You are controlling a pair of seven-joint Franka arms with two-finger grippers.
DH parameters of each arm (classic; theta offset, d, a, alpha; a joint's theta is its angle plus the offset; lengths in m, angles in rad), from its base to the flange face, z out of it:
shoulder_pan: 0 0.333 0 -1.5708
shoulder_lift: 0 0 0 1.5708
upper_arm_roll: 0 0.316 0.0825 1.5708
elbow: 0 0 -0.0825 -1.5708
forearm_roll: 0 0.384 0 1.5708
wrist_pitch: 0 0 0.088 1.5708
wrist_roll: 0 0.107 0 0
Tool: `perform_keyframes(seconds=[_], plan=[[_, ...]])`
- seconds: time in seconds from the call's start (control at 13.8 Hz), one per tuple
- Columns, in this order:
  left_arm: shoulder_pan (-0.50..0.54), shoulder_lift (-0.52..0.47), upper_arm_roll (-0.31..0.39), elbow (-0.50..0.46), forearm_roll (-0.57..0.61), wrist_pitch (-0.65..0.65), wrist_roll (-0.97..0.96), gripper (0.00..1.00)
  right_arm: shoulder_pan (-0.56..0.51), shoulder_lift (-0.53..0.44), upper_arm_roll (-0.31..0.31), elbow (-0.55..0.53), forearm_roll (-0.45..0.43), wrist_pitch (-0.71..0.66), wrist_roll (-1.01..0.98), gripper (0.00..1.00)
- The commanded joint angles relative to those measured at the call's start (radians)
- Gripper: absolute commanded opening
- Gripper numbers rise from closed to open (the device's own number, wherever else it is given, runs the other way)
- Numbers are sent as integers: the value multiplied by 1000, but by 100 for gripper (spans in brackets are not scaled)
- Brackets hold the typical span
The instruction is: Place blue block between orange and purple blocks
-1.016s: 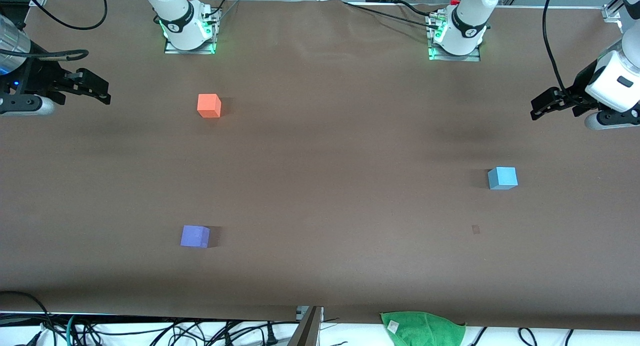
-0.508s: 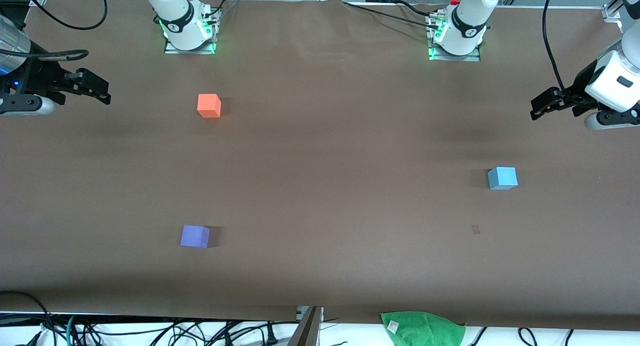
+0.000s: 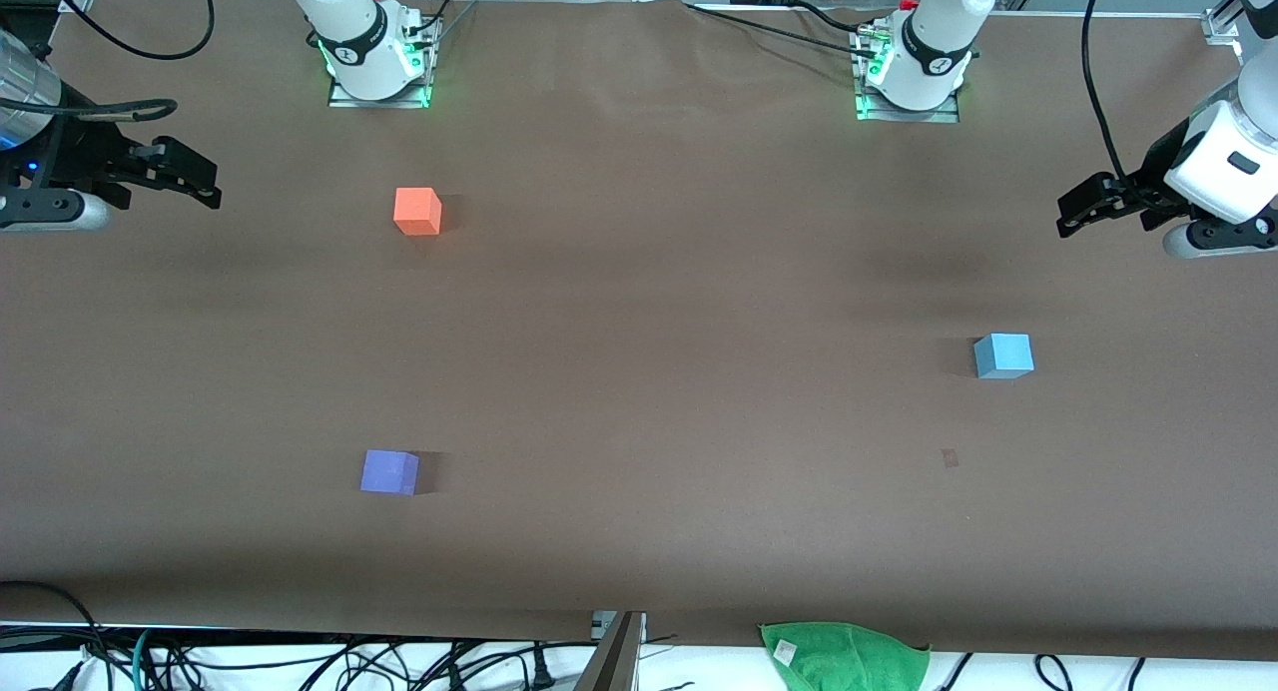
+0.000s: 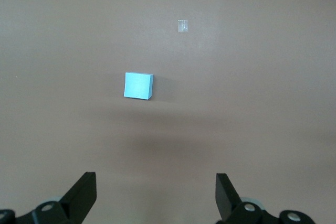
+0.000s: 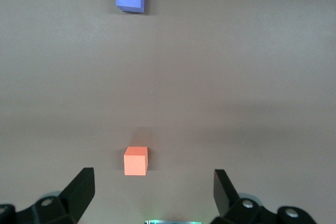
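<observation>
Three cubes lie untouched on the desk (image 3: 639, 302): the blue block (image 3: 1003, 355) sits alone toward the left arm's end, well apart from the orange block (image 3: 417, 211) and the purple block (image 3: 389, 471). Both claws hang wide open and empty, the left claw (image 3: 1073, 210) nearest the blue block and the right claw (image 3: 205, 187) waiting over its own end. No step has begun; next the left claw must descend over the blue block.

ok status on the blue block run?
Both tools open, raised at table ends: left tool, right tool. Blue block untouched. Orange block, purple block apart, gap unobstructed.

Brown surface (image 3: 639, 302) carries orange block (image 3: 417, 211), purple block (image 3: 389, 471) nearer camera, blue block (image 3: 1003, 355) toward left arm's end, all well apart.
</observation>
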Motion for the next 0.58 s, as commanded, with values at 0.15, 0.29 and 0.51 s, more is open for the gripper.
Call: perform_keyframes(seconds=[0.15, 0.29, 0.51], plan=[[4, 15, -3, 30, -21, -23, -1, 100, 0, -3, 1, 4, -5, -11, -3, 100], [3, 15, -3, 30, -20, -23, -1, 100, 0, -3, 1, 4, -5, -11, -3, 100], [6, 15, -3, 30, -20, -25, 7, 100, 0, -3, 1, 4, -5, -11, -3, 100]])
